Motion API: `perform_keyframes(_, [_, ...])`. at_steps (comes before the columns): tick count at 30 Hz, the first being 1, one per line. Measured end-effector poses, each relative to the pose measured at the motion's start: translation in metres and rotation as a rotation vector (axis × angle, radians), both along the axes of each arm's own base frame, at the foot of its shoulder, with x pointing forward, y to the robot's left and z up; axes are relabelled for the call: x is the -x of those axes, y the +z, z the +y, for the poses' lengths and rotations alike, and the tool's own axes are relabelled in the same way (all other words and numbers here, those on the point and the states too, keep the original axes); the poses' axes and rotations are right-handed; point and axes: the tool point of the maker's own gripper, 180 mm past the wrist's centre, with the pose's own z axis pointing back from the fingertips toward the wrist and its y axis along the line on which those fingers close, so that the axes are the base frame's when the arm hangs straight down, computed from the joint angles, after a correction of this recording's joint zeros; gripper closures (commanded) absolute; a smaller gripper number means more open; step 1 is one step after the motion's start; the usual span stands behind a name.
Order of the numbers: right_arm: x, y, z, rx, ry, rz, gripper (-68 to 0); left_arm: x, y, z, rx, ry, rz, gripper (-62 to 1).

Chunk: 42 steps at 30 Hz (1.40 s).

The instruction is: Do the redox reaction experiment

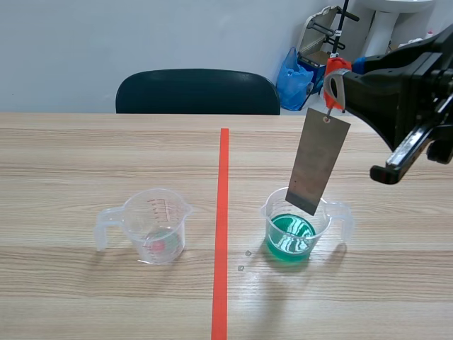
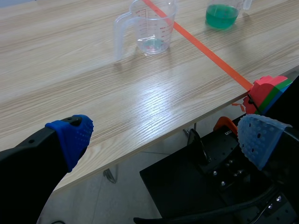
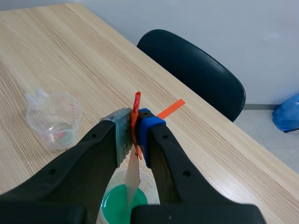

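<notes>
Wooden tabletop [image 1: 106, 156]: our right fingers [image 3: 150, 127] clamp a red clip [image 1: 335, 69]; its metal strip [image 1: 318, 161] hangs lengthwise down, tip at the mouth of the green cup [image 1: 325, 221]. Our left fingers [image 2: 74, 135] gape, well apart.

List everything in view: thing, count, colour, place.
Measuring cup with green liquid: 1, clear, right of tape line.
Near-empty measuring cup: 1, clear, left of tape line.
Metal plate: 1, grey, hanging from the clip over the green liquid.
Clip: 1, orange-red, in the right gripper.
Tape line: 1, orange-red, along the table.
Chair: 1, black, behind table.
Bag: 1, blue, beyond the chair.
Left gripper: 1, black, open, off the table's edge.
Right gripper: 1, black, shut on the clip.
</notes>
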Motion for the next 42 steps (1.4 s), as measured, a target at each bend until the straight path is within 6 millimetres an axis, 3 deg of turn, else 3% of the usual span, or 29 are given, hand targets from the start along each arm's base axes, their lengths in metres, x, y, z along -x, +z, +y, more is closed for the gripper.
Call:
perform_keyframes(35, [-0.004,0.004,0.001,0.01,0.001,-0.012,-0.7,0.0,0.0,0.0,0.0,0.0,0.0,-62.3])
perform_keyframes(42, [-0.007,0.012,0.022,0.005,0.06,-0.038,-0.7,0.0,0.0,0.0,0.0,0.0,0.0,-62.3])
